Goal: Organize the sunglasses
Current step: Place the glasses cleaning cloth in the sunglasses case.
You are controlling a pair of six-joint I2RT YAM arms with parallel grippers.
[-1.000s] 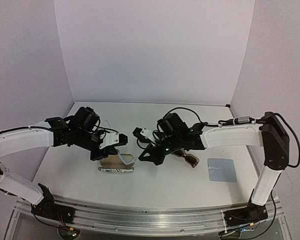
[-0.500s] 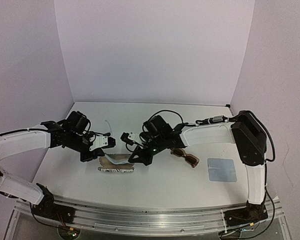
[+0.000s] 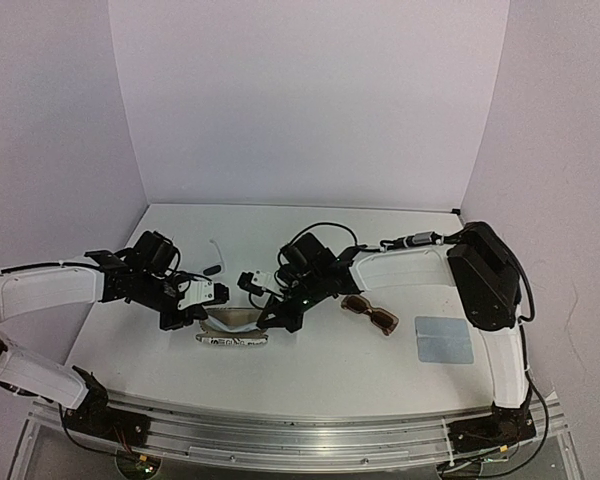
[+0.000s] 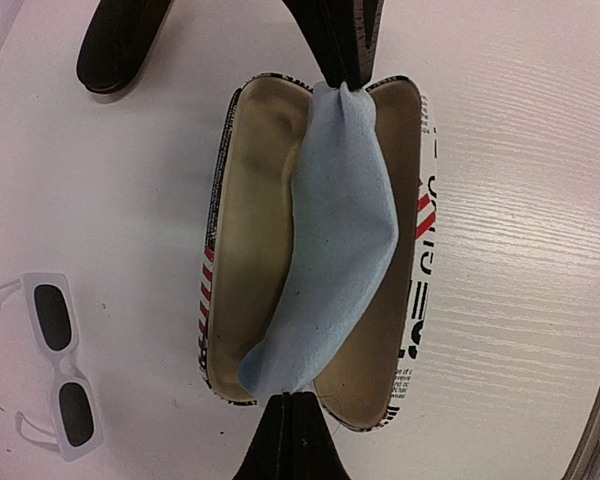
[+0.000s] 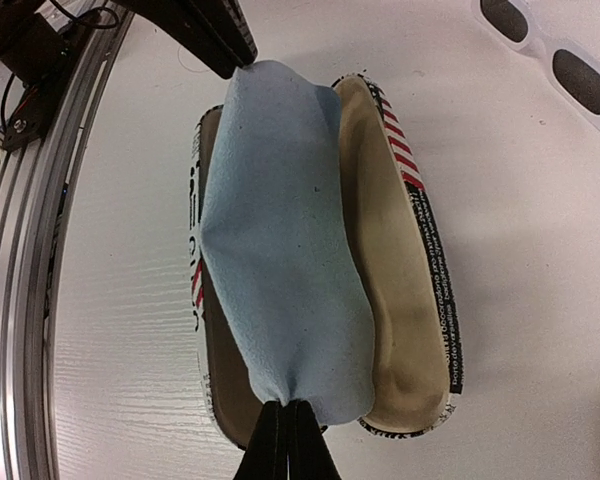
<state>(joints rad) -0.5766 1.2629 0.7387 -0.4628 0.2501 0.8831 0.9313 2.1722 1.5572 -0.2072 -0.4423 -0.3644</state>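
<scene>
Drift leftward and downward since a second ago, over the open striped glasses case (image 4: 245, 200).
The left tool (image 4: 283, 405) and the right tool (image 5: 283, 420) are each clamping tight on one end of the light-blue cloth (image 4: 340, 240), which is sagging into the case. The white sunglasses (image 4: 55, 365) are lying on the surface (image 3: 320, 370) just beside the case; the brown sunglasses (image 3: 372, 313), now fully clear of the right tool, are resting near a second blue cloth (image 3: 443, 340).

Open striped case (image 4: 242, 230) under blue cloth (image 4: 342, 240)
</scene>
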